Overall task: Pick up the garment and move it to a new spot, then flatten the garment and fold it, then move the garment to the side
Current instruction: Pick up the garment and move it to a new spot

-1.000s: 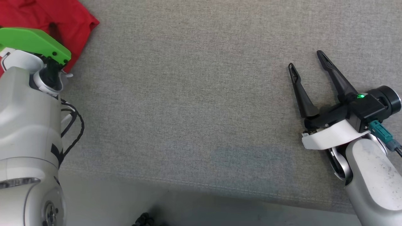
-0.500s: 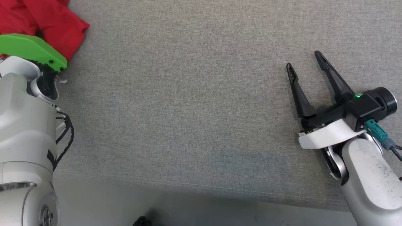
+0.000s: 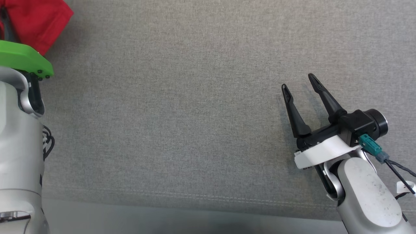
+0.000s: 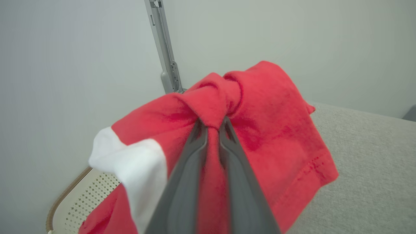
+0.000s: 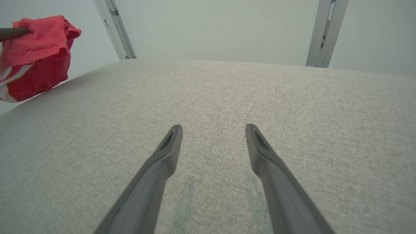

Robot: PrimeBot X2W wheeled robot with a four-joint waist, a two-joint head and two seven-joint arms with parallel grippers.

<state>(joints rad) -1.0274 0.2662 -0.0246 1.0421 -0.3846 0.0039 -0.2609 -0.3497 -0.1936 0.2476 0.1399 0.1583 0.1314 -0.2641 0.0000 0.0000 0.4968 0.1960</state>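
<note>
Head camera first: the red garment (image 3: 35, 22) is way off in the far left corner of the grey fabric counter (image 3: 182, 107), and you only catch one corner of it. The pale left arm (image 3: 19, 130) with its green cover (image 3: 22, 60) sits just in front of it and covers the rest. Over on the near right, the right tool (image 3: 298, 81) hovers low over bare counter, well apart from the garment, with both dark fingers spread wide and nothing between them.

Left wrist camera: here's the good bit. The left tool (image 4: 213, 125) has its two fingers pressed nearly together, pinching a bunched-up knot of the garment (image 4: 276, 130) right at the tips. The red cloth drapes down on both sides of the fingers, and a white patch (image 4: 143, 162) of it hangs on the left of this view. The hem on the right looks like it's dangling over the counter (image 4: 373, 162); can't tell if it touches. Behind it there's a plain wall with a metal upright (image 4: 165, 48), and a cream perforated tray (image 4: 81, 201) low in the corner.

Right wrist camera: the right tool (image 5: 213, 127) fingers are wide apart over empty grey fabric. The garment (image 5: 39, 58) is off at the far left edge of the counter, crumpled, with a dark finger of the left tool (image 5: 13, 32) poking into it from the side.
</note>
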